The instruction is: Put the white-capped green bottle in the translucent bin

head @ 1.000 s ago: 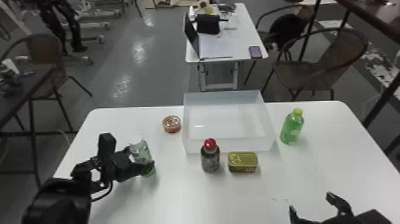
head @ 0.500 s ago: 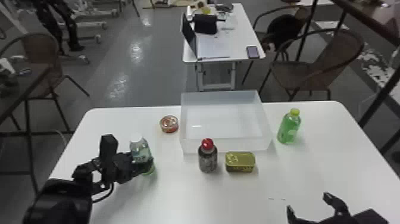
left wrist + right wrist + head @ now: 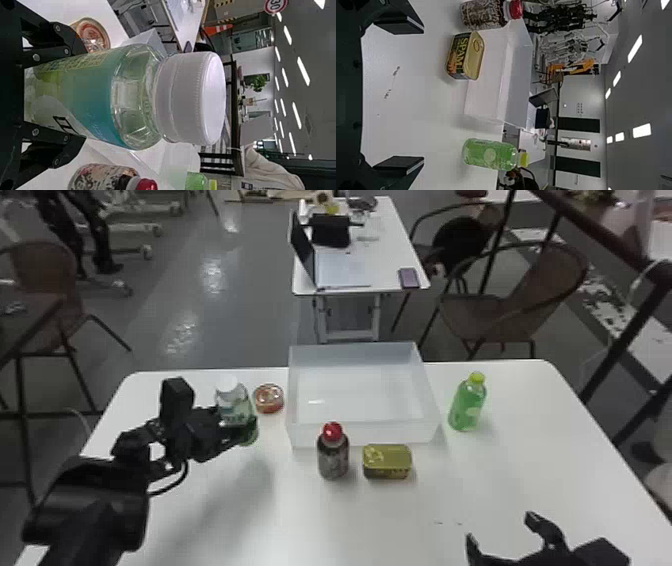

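Clutching white-capped green plastic bottle [image 3: 235, 402] in left end effector [image 3: 81, 96] | grasp done, lift likely | carry over translucent rectangular bin [image 3: 392, 434], lower, release remain | right end effector [image 3: 423, 95] spread, unloaded

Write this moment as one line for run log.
left gripper: holds white-capped green bottle; placement: outside translucent bin; right gripper: jaws open

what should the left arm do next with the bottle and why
Probably raise the white-capped clear green plastic bottle a little while easing it right: the left gripper has its jaws around it, and the round red tin and wall of the translucent plastic bin lie that way.
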Available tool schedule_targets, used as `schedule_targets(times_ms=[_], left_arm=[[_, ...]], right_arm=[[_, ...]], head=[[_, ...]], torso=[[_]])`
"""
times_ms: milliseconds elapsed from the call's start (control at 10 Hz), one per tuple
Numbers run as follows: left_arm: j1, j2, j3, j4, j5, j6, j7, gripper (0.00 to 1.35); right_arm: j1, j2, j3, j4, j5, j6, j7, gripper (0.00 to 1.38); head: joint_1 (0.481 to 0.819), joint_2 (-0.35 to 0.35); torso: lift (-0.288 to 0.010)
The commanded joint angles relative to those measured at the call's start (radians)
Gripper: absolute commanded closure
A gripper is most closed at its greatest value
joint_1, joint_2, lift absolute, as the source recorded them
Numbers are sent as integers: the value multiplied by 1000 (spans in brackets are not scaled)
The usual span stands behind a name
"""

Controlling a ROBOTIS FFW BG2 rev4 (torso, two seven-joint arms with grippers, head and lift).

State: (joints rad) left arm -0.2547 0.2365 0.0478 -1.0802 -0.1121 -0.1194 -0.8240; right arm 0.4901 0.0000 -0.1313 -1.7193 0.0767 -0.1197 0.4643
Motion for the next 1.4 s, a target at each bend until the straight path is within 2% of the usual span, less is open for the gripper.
schedule_targets(times_ms=[0,100,300,500,600,800,1000,1200,1300], left_arm=[[-18,-5,-42,-27,49,-5,-1,825],[-43,-8,-85,-32,69,9,-1,825],[-89,-22,-152,-61,40,27,0,825],[-140,-23,-183,-52,-26,9,5,825],[-166,-28,-180,-6,-52,-8,9,825],[-256,-46,-166,135,-190,-19,8,825],[-354,-45,-175,310,-247,-105,23,825],[-396,-48,-201,401,-293,-129,85,825],[-416,-49,-220,419,-353,-132,91,825]], right_arm=[[-4,1,1,6,-3,0,0,134],[-5,1,1,7,-8,0,0,134],[-8,1,1,12,-9,0,2,134],[-38,1,2,40,-11,0,13,136],[-47,1,2,46,-9,0,14,136],[-50,1,2,55,-11,0,14,136],[-84,1,10,89,-8,0,22,134],[-114,1,19,121,-5,0,27,134],[-134,1,27,139,-6,0,31,134]], head=[[695,25],[695,8],[695,-29],[695,-71],[695,-77],[695,-71],[695,-58],[695,-36],[695,-28]], torso=[[-29],[-29],[-29],[-29],[-29],[-29],[-29],[-29],[-29]])
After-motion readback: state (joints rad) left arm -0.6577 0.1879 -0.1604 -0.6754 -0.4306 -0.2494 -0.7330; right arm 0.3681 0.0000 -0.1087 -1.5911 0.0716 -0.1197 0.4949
